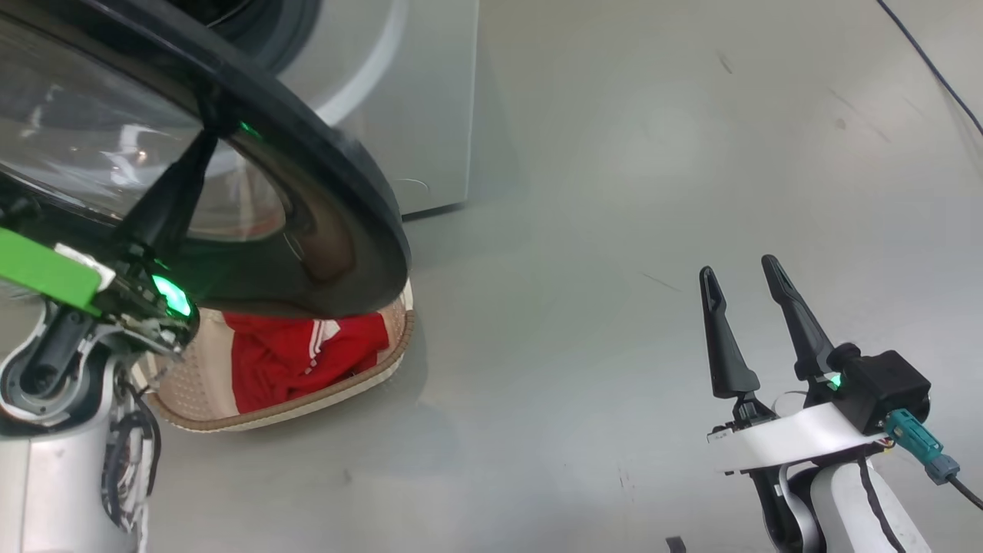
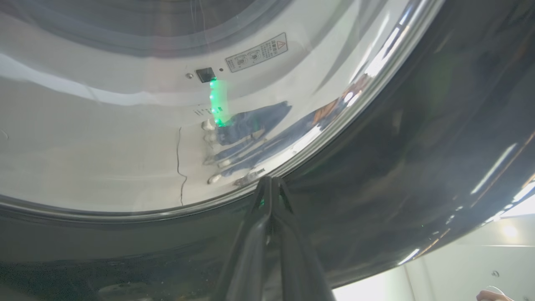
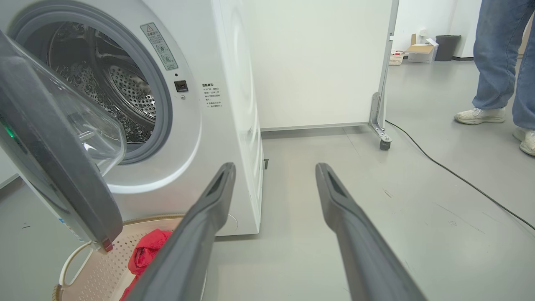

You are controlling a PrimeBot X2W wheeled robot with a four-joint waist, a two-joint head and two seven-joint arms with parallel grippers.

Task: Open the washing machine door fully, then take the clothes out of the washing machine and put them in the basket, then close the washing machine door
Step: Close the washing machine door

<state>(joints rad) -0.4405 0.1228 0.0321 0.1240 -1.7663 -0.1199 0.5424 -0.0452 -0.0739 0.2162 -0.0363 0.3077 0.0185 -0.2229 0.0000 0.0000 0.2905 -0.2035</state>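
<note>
Door rim (image 2: pixel 418 167) against left pincer (image 2: pixel 271 181)

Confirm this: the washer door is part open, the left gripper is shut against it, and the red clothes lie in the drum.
Wrong on the clothes. The head view shows the red clothes lying in the basket on the floor under the door, not in the drum. The rest stands: the door is part open and the left gripper, shut, rests against it.

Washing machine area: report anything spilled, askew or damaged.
Nothing stands out. The clothes lie inside the basket, none on the floor. The washing machine door hangs part-open above the basket, undamaged, with the shut left pincer at its black rim.
</note>
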